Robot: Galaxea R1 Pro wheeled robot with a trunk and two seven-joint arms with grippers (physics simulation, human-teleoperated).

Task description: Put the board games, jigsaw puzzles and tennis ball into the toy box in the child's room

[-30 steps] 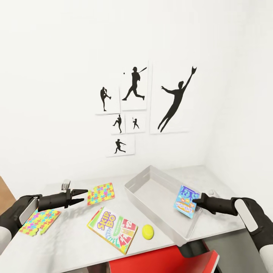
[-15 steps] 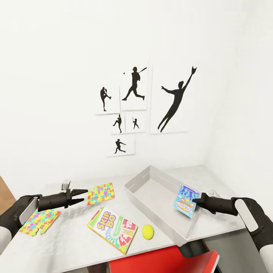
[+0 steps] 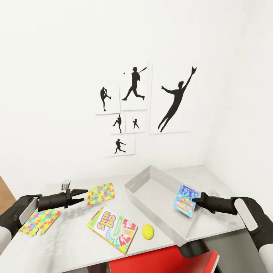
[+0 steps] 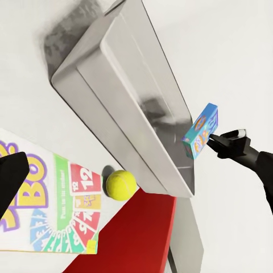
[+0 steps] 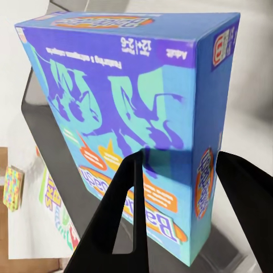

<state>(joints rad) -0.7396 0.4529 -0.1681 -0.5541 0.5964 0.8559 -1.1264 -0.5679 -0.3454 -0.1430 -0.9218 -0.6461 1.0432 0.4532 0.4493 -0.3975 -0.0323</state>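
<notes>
Now clamped by the right gripper (image 3: 195, 201): one blue game box (image 3: 185, 201), pinched across its thin side, one finger (image 5: 122, 216) on the printed face and the other on the back face. Held tilted above the near right corner of the grey tray (image 3: 141, 178), clear of the tray floor. Tray bed bare and pale, plenty of open room inside; near rim reaching right up to the table's (image 3: 76, 242) front edge.

Over on the other side, left gripper (image 3: 84, 196) hovering with fingers parted, holding nothing, tips just short of one puzzle square (image 3: 100, 192). Second puzzle square (image 3: 40, 222) lying flat below that arm, close to the table's left edge. Two puzzles, then, both on the tabletop.

Between the puzzles and the tray, one lettered game box (image 3: 112, 229) lying flat, its corner near the front edge. Just beside it, one yellow-green ball (image 3: 148, 231), resting close against the tray's outer wall. Two game boxes counted in all.

Past the front edge, something red (image 3: 159, 261). On the white wall behind, six black athlete pictures (image 3: 132, 89).
</notes>
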